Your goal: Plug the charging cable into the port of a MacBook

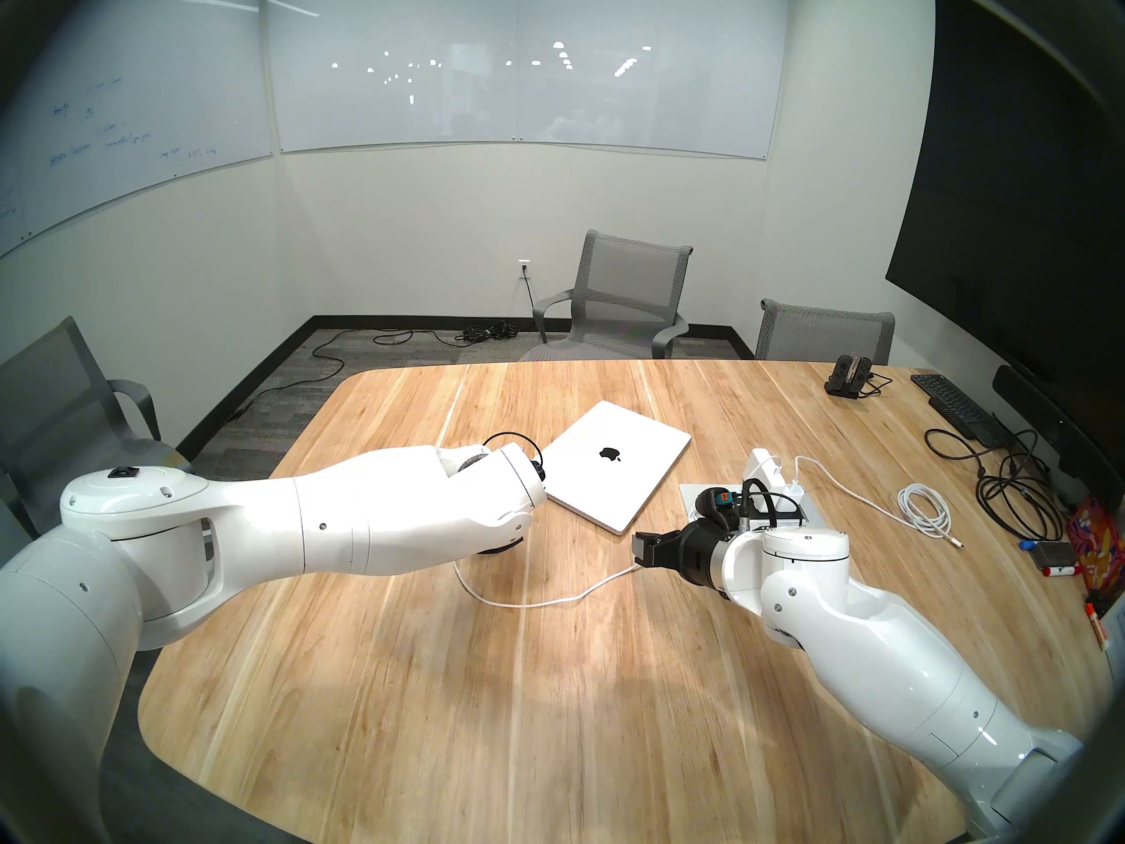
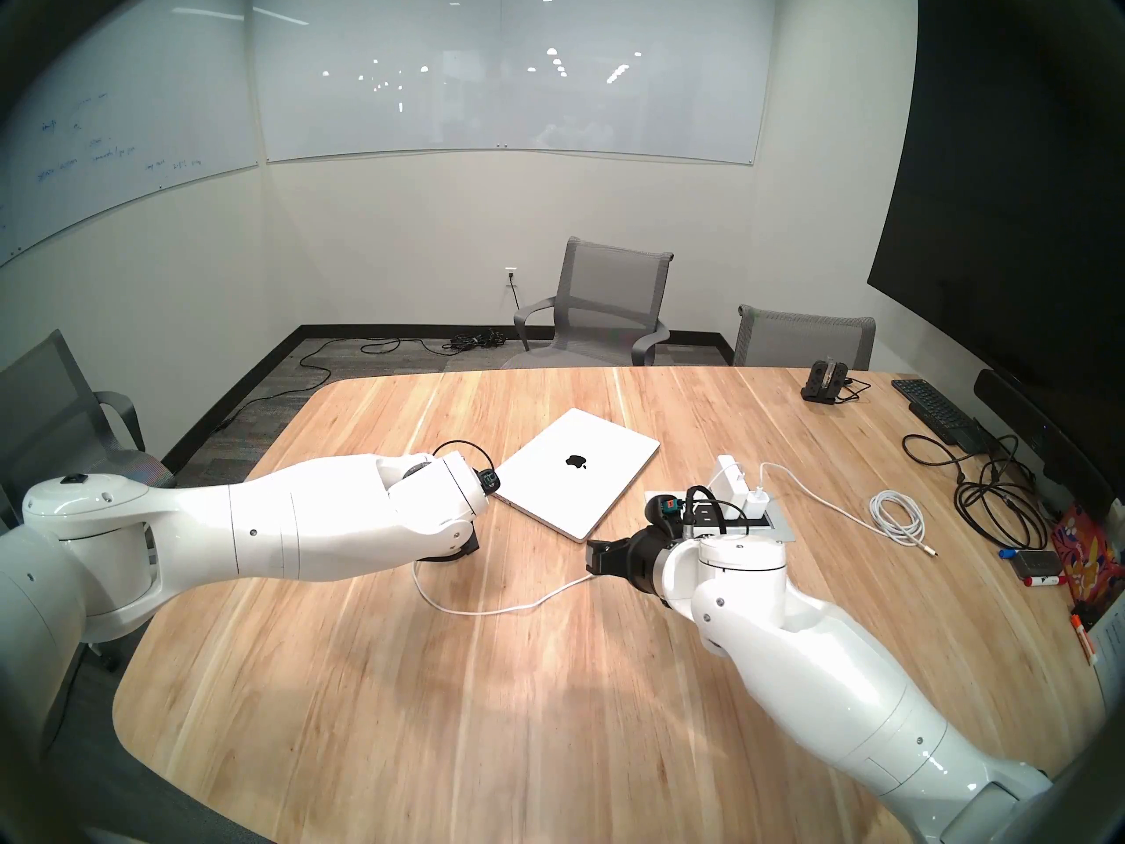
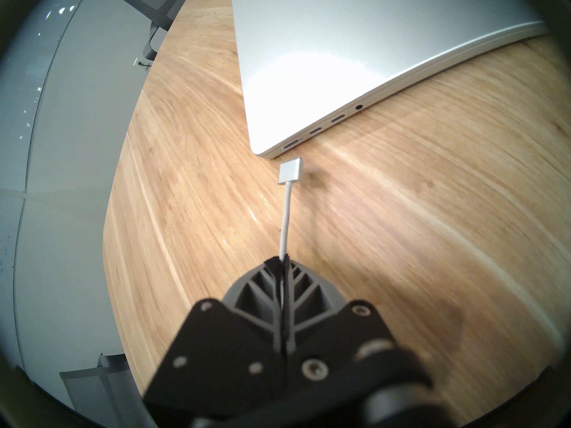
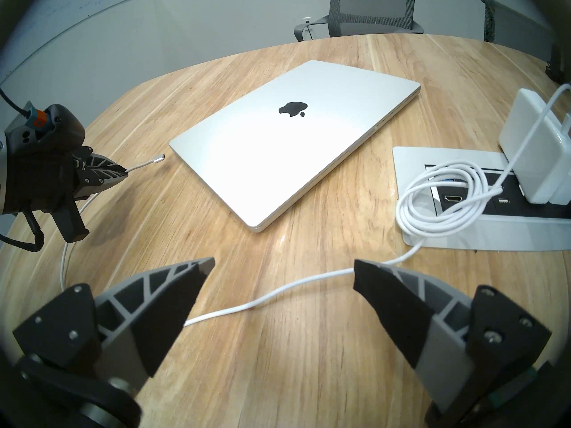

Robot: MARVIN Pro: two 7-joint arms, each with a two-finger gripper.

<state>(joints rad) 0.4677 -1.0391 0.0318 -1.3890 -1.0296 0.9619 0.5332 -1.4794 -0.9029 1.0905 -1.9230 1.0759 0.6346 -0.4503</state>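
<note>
Two grippers | left fingers (image 3: 289, 265) pinch charging cable (image 3: 285, 220) (plug beside MacBook (image 3: 355, 63)) | right fingers (image 4: 173, 307) spread

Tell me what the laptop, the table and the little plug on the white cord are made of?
The MacBook looks like matte silver metal: smooth with a soft sheen. The table looks like varnished wood, with grain streaks and glossy glints. The charging cable seems to be white rubbery plastic, and its plug looks like brushed metal, though that could be painted plastic.
</note>
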